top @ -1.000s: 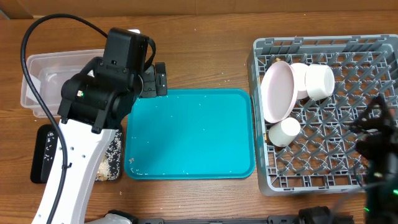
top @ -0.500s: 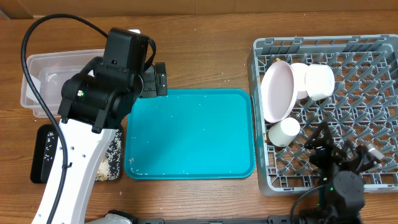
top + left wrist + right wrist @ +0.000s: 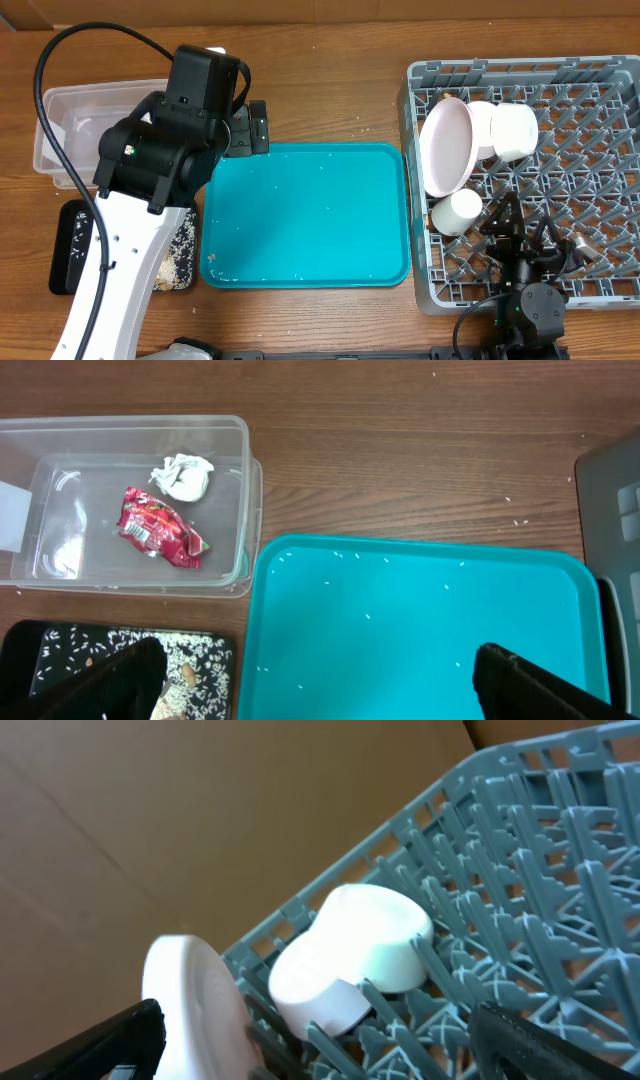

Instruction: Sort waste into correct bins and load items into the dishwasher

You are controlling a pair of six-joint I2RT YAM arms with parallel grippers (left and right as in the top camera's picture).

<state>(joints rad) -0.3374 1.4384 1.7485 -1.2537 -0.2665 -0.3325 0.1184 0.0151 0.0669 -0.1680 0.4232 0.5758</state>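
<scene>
The rack [image 3: 520, 90] sits just right of the teal tray [image 3: 305, 215], and it's loaded. The plate [image 3: 447, 147] stands on edge along the rack's wall nearest the tray. Two bowls [image 3: 513, 130] lie tipped right behind it, on the side away from the tray. The cup [image 3: 460, 211] is mouth-down just beside the plate, also on the tray side.

Over at the tray's far-left corner, the tub [image 3: 245, 480] holds the red wrapper [image 3: 160, 528] and the white tissue [image 3: 185, 475], near each other. The black tray [image 3: 60, 650] lies beside the teal tray's near-left corner, scattered with rice [image 3: 195, 655] and a brownish scrap. Stray grains dot the teal tray too.

The left gripper [image 3: 318, 660] hovers over the teal tray's left side, jaws spread wide, nothing in them. The right gripper [image 3: 318, 1015] hangs over the rack, right of the tray, fingers wide apart and empty, facing a bowl and the plate.
</scene>
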